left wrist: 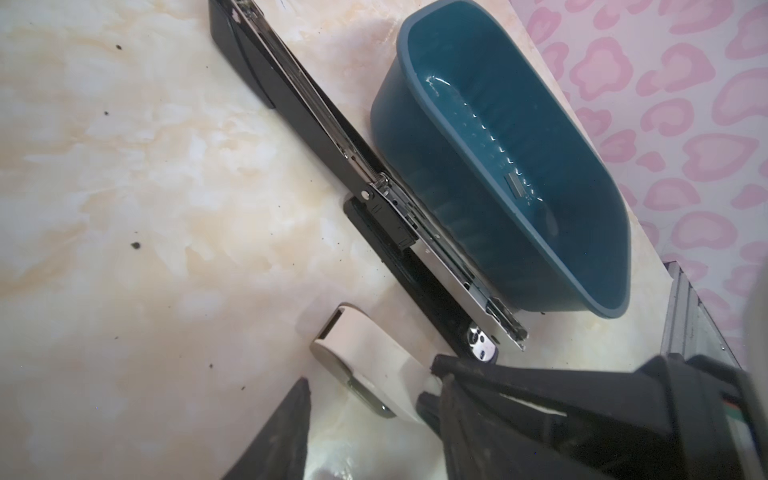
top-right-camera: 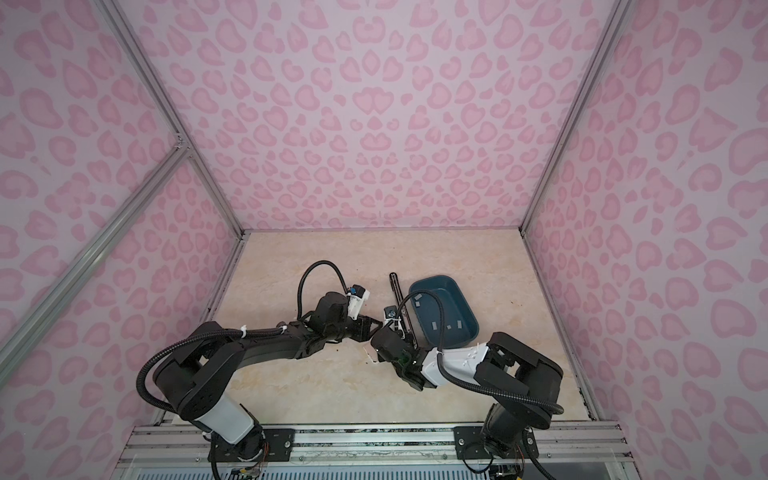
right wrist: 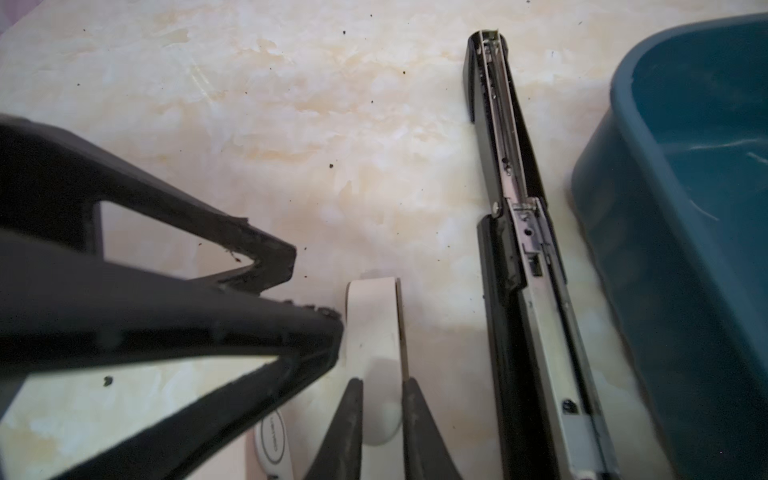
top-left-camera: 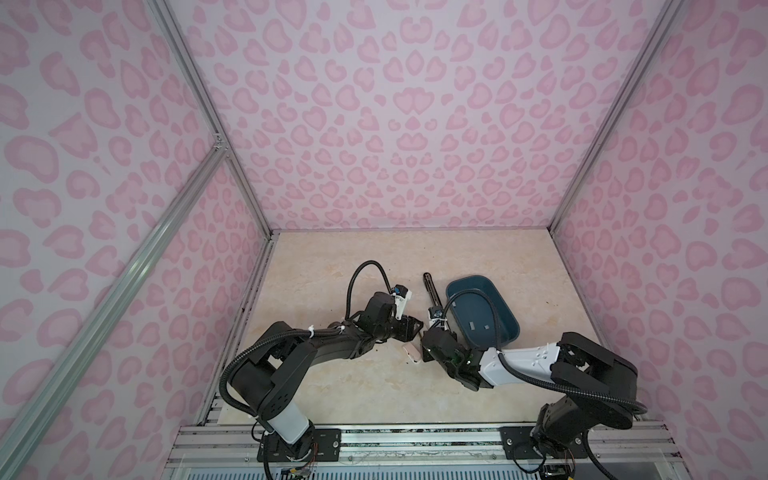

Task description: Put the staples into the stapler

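Observation:
A small white stapler (right wrist: 371,328) lies on the marble table between both arms, also in both top views (top-left-camera: 411,351) (top-right-camera: 370,353). My right gripper (right wrist: 384,399) is shut on it, one finger on each side. My left gripper (left wrist: 370,390) stands open beside the stapler; one fingertip (right wrist: 334,322) is near its edge. A long black stapler (top-left-camera: 432,293) (left wrist: 332,133) lies opened flat, metal channel up. Grey staples (top-right-camera: 435,325) (left wrist: 514,185) lie in the teal bin (top-left-camera: 511,316).
The teal bin (right wrist: 665,249) sits right against the black stapler (right wrist: 511,208), to the right of both grippers. Pink patterned walls enclose the table on three sides. A metal rail (top-left-camera: 415,436) runs along the near edge.

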You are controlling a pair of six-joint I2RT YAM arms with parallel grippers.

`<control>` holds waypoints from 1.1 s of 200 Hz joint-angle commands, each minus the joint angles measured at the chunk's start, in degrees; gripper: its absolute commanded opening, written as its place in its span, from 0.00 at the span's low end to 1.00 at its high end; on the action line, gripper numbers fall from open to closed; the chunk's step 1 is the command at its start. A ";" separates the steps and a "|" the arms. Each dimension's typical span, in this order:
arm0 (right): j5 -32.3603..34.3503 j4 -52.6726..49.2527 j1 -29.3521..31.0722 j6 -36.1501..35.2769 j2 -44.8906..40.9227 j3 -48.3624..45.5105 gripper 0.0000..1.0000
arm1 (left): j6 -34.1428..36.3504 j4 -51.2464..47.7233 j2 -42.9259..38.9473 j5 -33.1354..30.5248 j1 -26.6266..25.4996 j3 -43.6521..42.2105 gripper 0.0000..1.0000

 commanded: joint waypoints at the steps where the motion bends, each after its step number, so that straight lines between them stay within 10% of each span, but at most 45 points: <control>1: -0.72 -3.00 0.19 1.65 1.39 -1.14 0.19 | 0.64 1.63 0.53 -0.16 -0.05 -0.23 0.51; 89: 0.27 -3.94 0.76 1.71 0.51 -0.70 0.19 | 0.73 1.69 -0.44 -0.79 -0.11 -0.47 0.50; 142: 4.44 -21.31 -1.57 0.06 -10.72 6.68 0.47 | 1.84 -0.93 -6.75 -3.19 0.28 1.66 0.54; 220: -15.16 -45.64 -14.47 -1.41 -17.47 10.56 0.53 | 0.91 -6.46 -3.40 -2.29 2.24 11.64 0.56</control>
